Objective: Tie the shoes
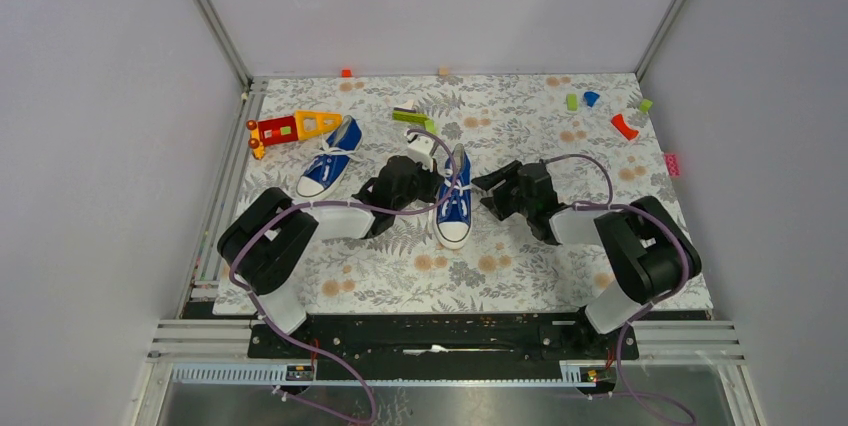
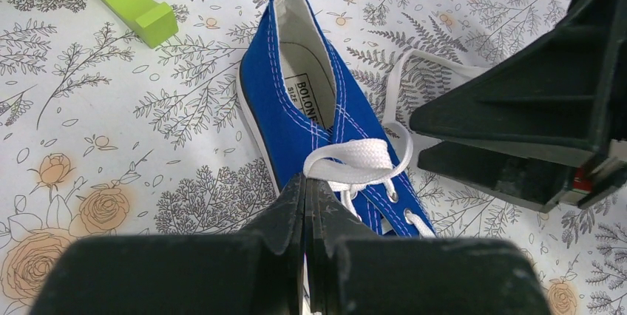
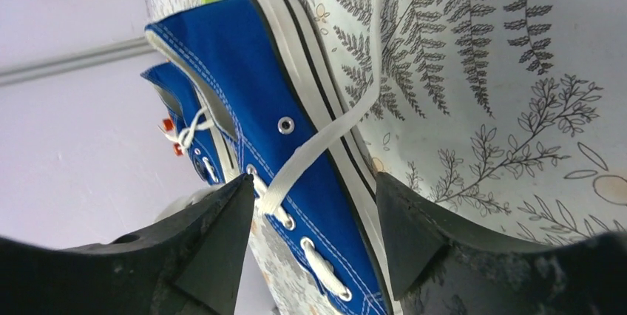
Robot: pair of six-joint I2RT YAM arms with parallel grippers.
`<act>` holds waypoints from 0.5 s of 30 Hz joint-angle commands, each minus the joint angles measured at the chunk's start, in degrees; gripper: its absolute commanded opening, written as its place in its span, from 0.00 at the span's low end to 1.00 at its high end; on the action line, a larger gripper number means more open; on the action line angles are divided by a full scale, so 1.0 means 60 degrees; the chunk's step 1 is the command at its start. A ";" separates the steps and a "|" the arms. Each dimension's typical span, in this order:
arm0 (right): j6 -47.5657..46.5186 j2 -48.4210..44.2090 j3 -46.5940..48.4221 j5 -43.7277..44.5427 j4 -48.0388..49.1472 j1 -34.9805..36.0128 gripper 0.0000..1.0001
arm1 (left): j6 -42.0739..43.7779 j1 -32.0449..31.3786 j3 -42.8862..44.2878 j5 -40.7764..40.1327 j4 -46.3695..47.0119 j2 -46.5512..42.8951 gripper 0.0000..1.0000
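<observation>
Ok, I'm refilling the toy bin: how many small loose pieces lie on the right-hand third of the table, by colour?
green pieces: 2
blue piece: 1
red piece: 1
pink piece, at the right edge: 1
Total: 5

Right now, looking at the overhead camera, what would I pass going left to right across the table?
Red and yellow toy, blue shoe, green block, second blue shoe, small green piece, small blue piece, red curved piece, another green piece, pink piece.
</observation>
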 commanded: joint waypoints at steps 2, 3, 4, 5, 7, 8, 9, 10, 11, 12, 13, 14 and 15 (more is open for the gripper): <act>0.1348 0.0621 0.0547 0.0649 0.1031 0.0169 0.66 | -0.0117 -0.0045 -0.0081 0.0136 0.0705 -0.0415 0.00; 0.1454 0.0743 0.0575 0.0707 0.1088 0.0169 0.66 | -0.0115 -0.0045 -0.0089 0.0122 0.0712 -0.0421 0.00; 0.1596 0.0838 0.0538 0.0788 0.1141 0.0169 0.65 | -0.0114 -0.0045 -0.0090 0.0098 0.0702 -0.0424 0.00; 0.1730 0.0894 0.0469 0.1195 0.1208 0.0169 0.65 | -0.0114 -0.0043 -0.0090 0.0082 0.0682 -0.0435 0.00; 0.1779 0.1011 0.0510 0.1447 0.1116 0.0169 0.65 | -0.0114 -0.0043 -0.0077 0.0059 0.0650 -0.0418 0.00; 0.1783 0.1132 0.0627 0.1459 0.1012 0.0169 0.65 | -0.0114 -0.0045 -0.0075 0.0059 0.0655 -0.0414 0.00; 0.1823 0.1275 0.0733 0.1426 0.0975 0.0169 0.65 | -0.0114 -0.0041 -0.0075 0.0059 0.0656 -0.0414 0.00; 0.1914 0.1438 0.0831 0.1392 0.0989 0.0169 0.64 | -0.0114 -0.0045 -0.0073 0.0059 0.0643 -0.0415 0.00; 0.2027 0.1592 0.0852 0.1377 0.1027 0.0169 0.64 | -0.0114 -0.0045 -0.0071 0.0059 0.0642 -0.0414 0.00; 0.2110 0.1719 0.0869 0.1414 0.1056 0.0169 0.63 | -0.0114 -0.0045 -0.0062 0.0059 0.0642 -0.0413 0.00; 0.2146 0.1850 0.0901 0.1455 0.1080 0.0169 0.63 | -0.0114 -0.0045 -0.0061 0.0052 0.0634 -0.0426 0.00; 0.2147 0.1962 0.0927 0.1502 0.1097 0.0156 0.62 | -0.0114 -0.0045 -0.0053 0.0045 0.0620 -0.0417 0.00; 0.2155 0.2075 0.0961 0.1590 0.1103 0.0157 0.57 | -0.0114 -0.0038 -0.0039 0.0054 0.0582 -0.0397 0.00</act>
